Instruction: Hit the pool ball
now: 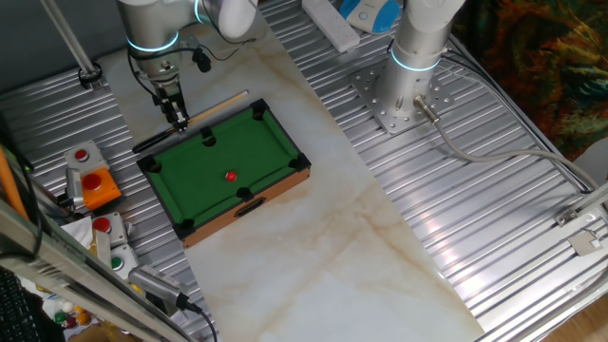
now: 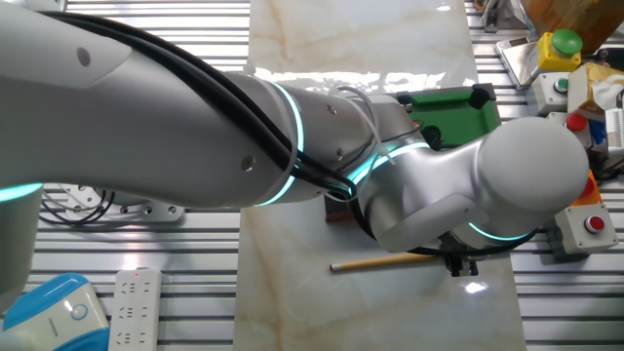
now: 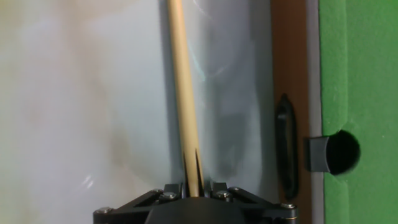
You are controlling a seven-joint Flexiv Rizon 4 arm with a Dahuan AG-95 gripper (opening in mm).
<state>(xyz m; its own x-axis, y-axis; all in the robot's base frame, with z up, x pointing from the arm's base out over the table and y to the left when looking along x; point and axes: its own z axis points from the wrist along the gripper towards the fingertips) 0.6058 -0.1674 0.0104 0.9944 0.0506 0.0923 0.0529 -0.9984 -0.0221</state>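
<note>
The pool ball point(image 1: 230, 176), a tiny glossy red sphere, rests on the felt of the toy pool table point(image 1: 204, 166), right of centre. It does not show in the other two views. A wooden cue stick point(image 1: 214, 106) lies on the marble along the table's far long side. My gripper point(image 1: 179, 119) stands straight down over the cue's dark end. In the hand view the cue stick point(image 3: 180, 74) runs up from between the fingertips of my gripper point(image 3: 193, 171), which hug both its sides. The pool table point(image 3: 360, 62) lies to the right there.
An orange box with a red button point(image 1: 95, 185) and a grey box with red and green buttons point(image 1: 109, 237) sit at the left. A second arm's base point(image 1: 408, 95) stands on the ribbed metal at the right. A side pocket point(image 3: 342, 152) is close to the gripper.
</note>
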